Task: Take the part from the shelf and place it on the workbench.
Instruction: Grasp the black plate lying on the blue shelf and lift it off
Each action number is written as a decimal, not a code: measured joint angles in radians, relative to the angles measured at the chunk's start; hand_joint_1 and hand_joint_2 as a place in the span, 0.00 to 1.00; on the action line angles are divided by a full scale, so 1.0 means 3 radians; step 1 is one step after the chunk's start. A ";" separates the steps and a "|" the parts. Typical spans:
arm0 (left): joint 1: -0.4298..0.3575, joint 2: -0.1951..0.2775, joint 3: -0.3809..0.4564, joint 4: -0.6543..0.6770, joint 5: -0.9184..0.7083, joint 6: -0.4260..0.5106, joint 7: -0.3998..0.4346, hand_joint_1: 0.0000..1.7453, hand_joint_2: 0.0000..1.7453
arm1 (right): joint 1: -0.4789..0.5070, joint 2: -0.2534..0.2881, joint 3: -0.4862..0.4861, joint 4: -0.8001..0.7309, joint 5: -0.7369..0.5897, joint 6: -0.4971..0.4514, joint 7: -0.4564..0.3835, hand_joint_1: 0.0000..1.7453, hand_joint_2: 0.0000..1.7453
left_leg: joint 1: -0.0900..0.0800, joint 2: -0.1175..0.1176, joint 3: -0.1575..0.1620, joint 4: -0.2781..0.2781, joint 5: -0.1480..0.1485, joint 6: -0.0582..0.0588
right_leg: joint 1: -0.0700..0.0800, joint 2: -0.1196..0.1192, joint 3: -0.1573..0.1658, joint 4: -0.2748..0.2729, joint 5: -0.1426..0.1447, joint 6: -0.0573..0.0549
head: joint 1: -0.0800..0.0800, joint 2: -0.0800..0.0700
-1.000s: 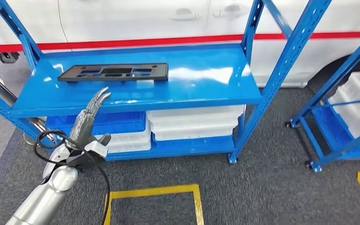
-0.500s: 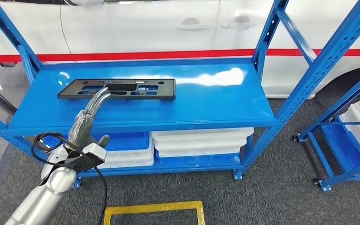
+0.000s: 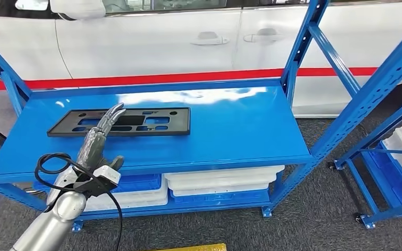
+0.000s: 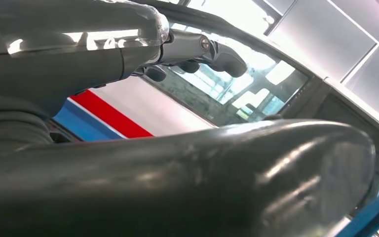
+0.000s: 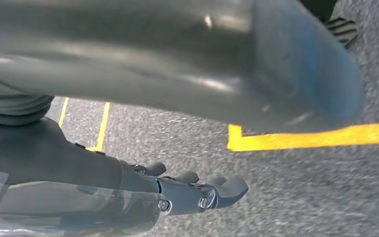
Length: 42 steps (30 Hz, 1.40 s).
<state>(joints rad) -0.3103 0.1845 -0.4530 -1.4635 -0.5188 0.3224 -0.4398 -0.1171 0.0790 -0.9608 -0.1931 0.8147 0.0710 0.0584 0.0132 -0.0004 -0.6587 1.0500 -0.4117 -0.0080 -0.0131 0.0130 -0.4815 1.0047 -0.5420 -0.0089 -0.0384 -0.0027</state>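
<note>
Reaching step: the left hand (image 3: 103, 135), fingers extended and holding nothing, hovers over the near edge of the black part (image 3: 120, 121), which lies flat on the shelf (image 3: 230, 130). Next it likely must lower and grip that edge. The right hand (image 5: 197, 190) hangs released over the floor.

A white car (image 3: 188, 42) behind a red barrier belt stands at the far side, filling the background behind a blue steel rack (image 3: 340, 99). Stacked white and blue trays (image 3: 220, 180) sit on the rack's low level, and a second blue rack (image 3: 392, 172) with white bins stands to the right. The floor is dark grey carpet (image 3: 314, 219) marked with yellow tape lines (image 5: 316, 137), and bright light glares off the blue shelf top.
</note>
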 joint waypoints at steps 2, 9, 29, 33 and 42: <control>0.0020 0.0006 0.0001 -0.0040 -0.0016 -0.0001 0.0016 0.00 0.00 | -0.0003 0.0000 0.0003 0.0000 0.0001 0.0000 -0.0002 0.00 0.75 | -0.0017 -0.0006 0.0025 -0.0031 0.0008 0.0065 | 0.0001 0.0002 0.0022 0.0014 -0.0026 0.0047 | 0.0001 0.0000; 0.0033 0.0012 0.0003 -0.0130 -0.0045 -0.0004 0.0040 0.00 0.00 | -0.0006 0.0004 0.0005 0.0000 0.0009 0.0000 -0.0012 0.00 1.00 | -0.0020 -0.0026 0.0278 -0.0100 -0.0152 0.0180 | -0.0003 -0.0024 -0.0621 0.0939 -0.0263 0.0109 | 0.0002 0.0000; 0.0061 0.0033 0.0007 -0.0198 -0.0065 -0.0117 0.0189 0.00 0.00 | 0.0023 0.0001 0.0006 0.0002 0.0000 0.0001 -0.0022 0.00 1.00 | -0.0020 -0.0028 0.0180 0.0676 -0.0724 -0.0005 | 0.0040 -0.0017 -0.0406 -0.0029 0.0379 -0.0140 | 0.0002 0.0000; 0.0070 0.0036 0.0007 -0.0198 -0.0092 -0.0117 0.0206 0.00 0.00 | 0.0022 0.0001 0.0006 0.0002 -0.0001 0.0001 -0.0022 0.00 1.00 | -0.0004 -0.0025 0.0060 0.0753 -0.0735 -0.0033 | 0.0034 -0.0014 -0.0368 -0.0027 0.0343 -0.0129 | 0.0002 0.0000; 0.0065 0.0099 0.0015 -0.0198 -0.0360 -0.0056 0.0298 0.00 1.00 | 0.0016 0.0005 0.0006 0.0002 0.0000 0.0004 -0.0022 0.00 1.00 | -0.0006 -0.0028 0.0170 -0.0093 -0.0080 0.0034 | 0.0024 -0.0011 -0.0228 -0.0004 0.0175 -0.0056 | 0.0001 0.0000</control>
<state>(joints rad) -0.2909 0.2143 -0.4486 -1.5229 -0.6269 0.3058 -0.3504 -0.1122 0.0806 -0.9590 -0.1926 0.8148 0.0722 0.0519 0.0114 -0.0087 -0.6078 1.0222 -0.4358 0.0021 -0.0060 0.0098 -0.5500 1.0034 -0.4894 -0.0257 -0.0381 -0.0027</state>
